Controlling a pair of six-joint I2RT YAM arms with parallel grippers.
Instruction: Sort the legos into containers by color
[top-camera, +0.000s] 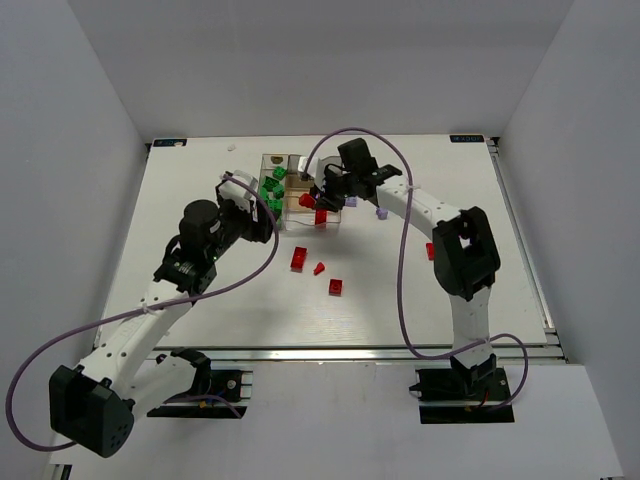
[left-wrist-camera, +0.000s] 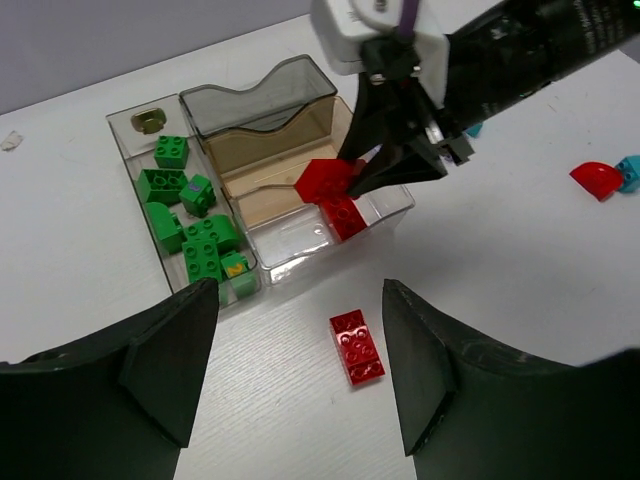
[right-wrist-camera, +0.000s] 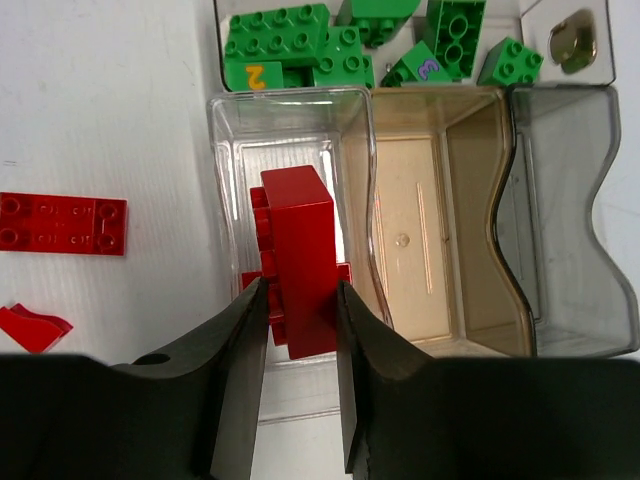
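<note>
My right hand (right-wrist-camera: 300, 292) clenches a small red studded plastic brick (right-wrist-camera: 298, 225) over the clear plastic tray (right-wrist-camera: 372, 180) compartment beneath it, where red belongs; my left hand (left-wrist-camera: 300, 300) hangs released, empty.

The right gripper (right-wrist-camera: 298, 292) is black, and the held brick (right-wrist-camera: 298, 225) between its fingers is plain red. Under it the tray (right-wrist-camera: 420, 220) is clear, and toward the gripper's right it turns brown-tinted, then smoky grey. Ahead of the fingertips the green bricks (right-wrist-camera: 290, 35) are one bright shade; one carries a yellow 2, another a purple 3. To this gripper's left a red plate (right-wrist-camera: 60, 222) lies on the white table (right-wrist-camera: 100, 110).

The left gripper (left-wrist-camera: 300, 290) is black too, and the loose brick (left-wrist-camera: 357, 347) between its fingers is red. Far to its right are a red dome (left-wrist-camera: 595, 180) and a light blue piece (left-wrist-camera: 630, 170). The cable (left-wrist-camera: 407, 12) ahead is purple.
</note>
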